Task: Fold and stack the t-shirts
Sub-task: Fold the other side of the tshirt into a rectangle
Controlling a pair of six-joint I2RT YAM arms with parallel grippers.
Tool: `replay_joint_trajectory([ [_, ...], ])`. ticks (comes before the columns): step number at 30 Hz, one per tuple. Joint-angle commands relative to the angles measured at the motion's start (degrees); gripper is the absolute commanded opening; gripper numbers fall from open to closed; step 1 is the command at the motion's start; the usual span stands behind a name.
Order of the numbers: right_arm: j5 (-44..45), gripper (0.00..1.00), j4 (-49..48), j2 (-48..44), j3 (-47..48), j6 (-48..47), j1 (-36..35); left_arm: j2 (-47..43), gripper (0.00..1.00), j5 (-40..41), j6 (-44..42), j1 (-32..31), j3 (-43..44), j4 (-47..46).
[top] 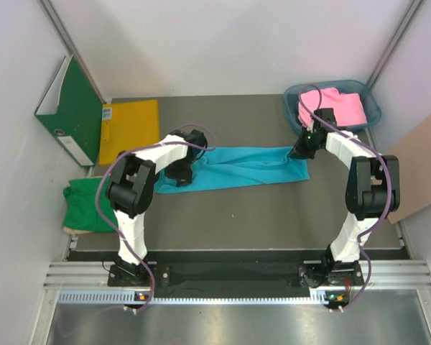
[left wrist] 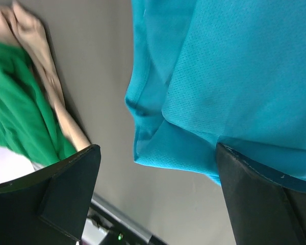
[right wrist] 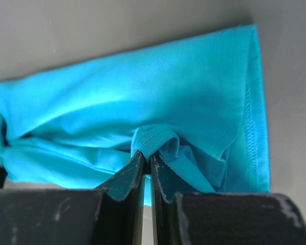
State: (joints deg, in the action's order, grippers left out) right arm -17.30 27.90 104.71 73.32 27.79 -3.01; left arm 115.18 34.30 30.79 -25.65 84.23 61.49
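The right gripper (right wrist: 147,153) is closed tight on a small raised fold of the turquoise t-shirt (right wrist: 143,102), near its hemmed right end. The left gripper (left wrist: 157,149) hangs wide open above the same shirt's left end. Seen from above, that shirt lies stretched across the middle of the grey table (top: 258,208), with a green t-shirt (top: 86,205) crumpled at the left edge and a pink t-shirt (top: 334,106) in a blue basket (top: 293,93) at upper right.

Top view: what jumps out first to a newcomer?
A turquoise shirt lies stretched across the middle, its right end pinched by the right gripper. A pink shirt sits in a blue bin at the back right. A green shirt lies crumpled at the far left.
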Motion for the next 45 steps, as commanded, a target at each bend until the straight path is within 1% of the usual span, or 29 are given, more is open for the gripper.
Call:
replay_joint_trajectory([
  [1,3.76,0.06,-3.29,-0.73,2.71,1.82,-0.33,-3.9,0.99,-1.43,2.7,-0.19,-4.06,1.35],
  [5,9.82,0.06,-0.31,0.14,3.67,4.02,-0.42,-3.9,0.99,-1.96,4.28,-0.28,-6.96,1.79],
  [6,12.7,0.05,0.31,0.41,3.76,4.37,-0.42,-4.08,0.99,-1.79,4.46,-0.19,-7.4,1.7],
  [9,17.1,0.06,0.75,0.94,3.06,5.25,-0.6,-4.43,0.99,-1.52,4.72,-0.28,-7.94,2.14],
  [11,20.45,0.07,0.4,0.68,2.18,5.17,-0.77,-4.52,0.99,-1.26,4.81,-0.28,-7.85,2.49],
  [12,23.51,0.07,0.49,0.68,1.83,4.99,-0.95,-4.87,0.99,-1.08,4.81,-0.28,-7.85,2.66],
  [14,25.55,0.08,0.75,0.59,1.39,3.77,-1.39,-5.05,0.99,-0.82,4.72,-0.28,-8.29,2.75],
  [16,27.4,0.13,2.5,1.37,1.65,3.32,-1.3,-4.87,0.99,-0.29,4.72,-0.28,-8.55,2.84],
  [17,27.84,0.13,2.86,1.64,1.74,2.8,-1.39,-4.96,0.99,-0.2,4.81,-0.28,-8.73,3.1],
  [18,28.19,0.24,3.12,1.64,1.48,2.71,-1.39,-5.05,0.99,-0.29,4.81,-0.28,-8.81,3.11],
  [20,28.11,0.38,3.56,1.47,0.78,2.36,-1.48,-5.4,0.99,0.15,4.72,-0.28,-8.99,3.19],
  [21,28.02,0.59,3.48,0.42,0.51,2.27,-1.65,-5.83,0.99,0.32,4.64,-0.28,-8.9,3.19],
  [22,27.41,0.69,2.61,-0.46,0.07,1.92,-1.83,-6.1,0.99,0.67,4.46,-0.28,-8.82,3.28],
  [23,27.49,0.76,2.51,-1.42,-0.8,1.39,-2.35,-6.36,0.99,1.2,4.46,-0.28,-8.47,3.28],
  [24,27.5,0.9,2.16,-3.78,-1.24,0.95,-2.7,-6.89,0.99,1.46,4.37,-0.28,-7.85,3.72],
  [26,27.76,0.97,1.46,-6.52,-2.12,-0.8,-4.28,-7.51,0.99,2.16,4.28,-0.28,-7.06,4.16],
  [27,28.63,1.0,1.37,-9.4,-2.39,-1.59,-5.07,-8.55,0.99,2.17,4.28,-0.28,-6.36,4.42],
  [31,30.3,1.0,1.1,-13.82,-2.83,-5.98,-9.72,-11.98,0.99,1.03,3.32,-0.37,-5.21,3.38],
  [35,32.06,1.0,1.46,-11.99,0.15,-13.1,-13.95,-16.81,0.99,-2.39,2.18,-0.54,-5.39,0.91],
  [38,31.54,0.99,1.8,-7.25,4.98,-16.53,-16.15,-20.85,0.99,-8.97,1.12,-0.45,-6.61,-3.04],
  [39,30.15,1.0,1.72,-4.45,6.21,-17.24,-16.42,-21.91,0.99,-11.17,1.12,-0.28,-8.01,-4.35],
  [40,29.78,1.0,1.54,-2.86,9.01,-18.38,-16.94,-22.97,0.99,-16.5,1.12,-0.1,-8.89,-6.19],
  [42,28.38,1.0,1.98,1.87,12.01,-19.52,-17.03,-25.61,0.99,-21.8,4.17,1.29,-11.97,-10.5],
  [43,28.11,1.0,2.24,3.47,14.89,-20.57,-17.21,-26.4,0.99,-27.83,5.5,2.09,-13.2,-12.0],
  [44,27.5,1.0,2.25,4.88,16.31,-21.11,-17.21,-27.88,0.99,-30.67,6.91,2.7,-15.82,-15.41],
  [45,26.97,1.0,2.16,7.33,17.55,-21.89,-17.21,-28.33,0.98,-33.66,8.83,4.19,-16.98,-16.74],
])
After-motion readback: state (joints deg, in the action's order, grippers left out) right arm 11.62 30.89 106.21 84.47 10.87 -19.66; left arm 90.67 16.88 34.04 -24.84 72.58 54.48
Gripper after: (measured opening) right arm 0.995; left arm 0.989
